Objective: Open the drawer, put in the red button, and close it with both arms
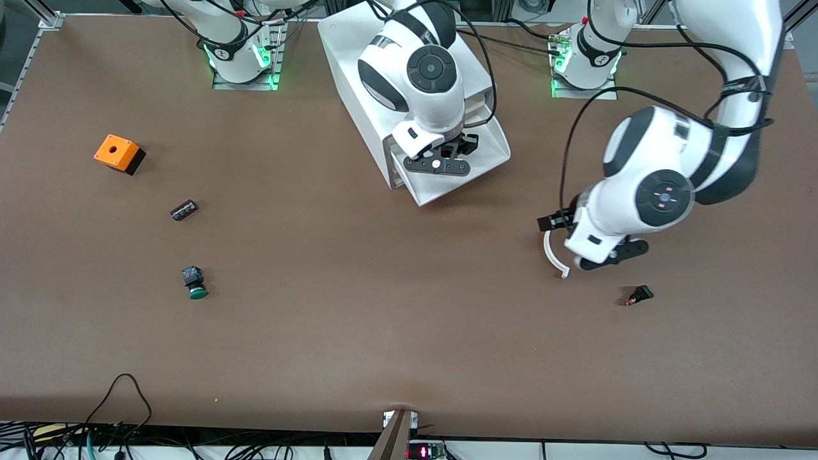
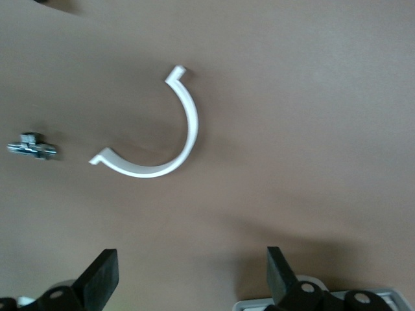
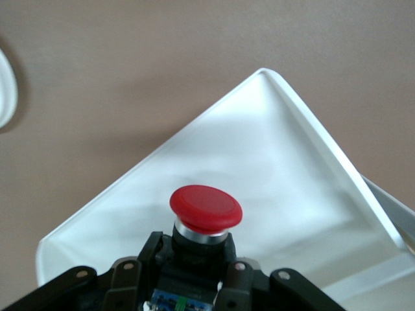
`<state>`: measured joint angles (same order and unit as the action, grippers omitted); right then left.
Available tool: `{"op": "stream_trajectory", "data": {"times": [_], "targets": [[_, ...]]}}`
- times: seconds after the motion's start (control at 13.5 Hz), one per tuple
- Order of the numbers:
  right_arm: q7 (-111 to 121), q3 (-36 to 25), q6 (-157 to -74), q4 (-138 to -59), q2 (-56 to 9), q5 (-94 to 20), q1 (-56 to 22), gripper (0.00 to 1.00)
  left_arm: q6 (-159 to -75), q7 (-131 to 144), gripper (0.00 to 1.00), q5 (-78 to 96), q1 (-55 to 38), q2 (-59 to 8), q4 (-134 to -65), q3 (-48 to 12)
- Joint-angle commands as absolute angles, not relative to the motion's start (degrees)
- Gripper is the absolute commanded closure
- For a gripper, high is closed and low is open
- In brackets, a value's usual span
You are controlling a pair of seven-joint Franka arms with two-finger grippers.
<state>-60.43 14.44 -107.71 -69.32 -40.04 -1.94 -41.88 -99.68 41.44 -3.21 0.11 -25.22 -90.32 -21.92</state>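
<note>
My right gripper is shut on the red button, gripping its dark body with the red cap pointing away from the wrist. It holds the button over the open white drawer, whose tray lies right under the cap. The drawer stands pulled out of the white cabinet between the arms' bases. In the front view the button is hidden by the gripper. My left gripper is open and empty above the table, beside a white curved piece that lies on the table.
An orange box, a small dark part and a green-capped button lie toward the right arm's end. A small black and red part lies near the left gripper. A small metallic part lies near the curved piece.
</note>
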Motion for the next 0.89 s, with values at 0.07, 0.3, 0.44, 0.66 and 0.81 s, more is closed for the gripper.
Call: {"op": "stream_trajectory", "data": {"times": [0.07,0.3,0.44,0.66,0.81], "targets": [[-63.3,14.2,-108.0,-69.9,-41.5,0.1,-43.0,1.0,-109.7,46.2,0.0,-3.5,-0.8,-24.3,-98.3,-22.9],[-64.1,14.2,-107.9,-70.0,-42.3,1.1,-43.4,0.82,-115.5,55.5,0.0,-3.5,-4.2,-24.7,-102.5,-22.9],[-65.4,14.2,-107.8,-70.0,-42.2,1.5,-43.5,0.0,-117.8,58.1,0.0,-3.5,-5.3,-24.8,-104.3,-22.9],[-64.4,12.9,-104.8,-69.4,-40.1,1.9,-41.8,0.0,-121.5,58.8,0.0,-3.5,-5.3,-24.8,-107.3,-22.9],[-63.5,12.7,-101.8,-68.3,-37.5,1.7,-39.6,0.0,-121.6,60.2,0.0,-3.5,-5.4,-24.7,-107.4,-23.0]]}}
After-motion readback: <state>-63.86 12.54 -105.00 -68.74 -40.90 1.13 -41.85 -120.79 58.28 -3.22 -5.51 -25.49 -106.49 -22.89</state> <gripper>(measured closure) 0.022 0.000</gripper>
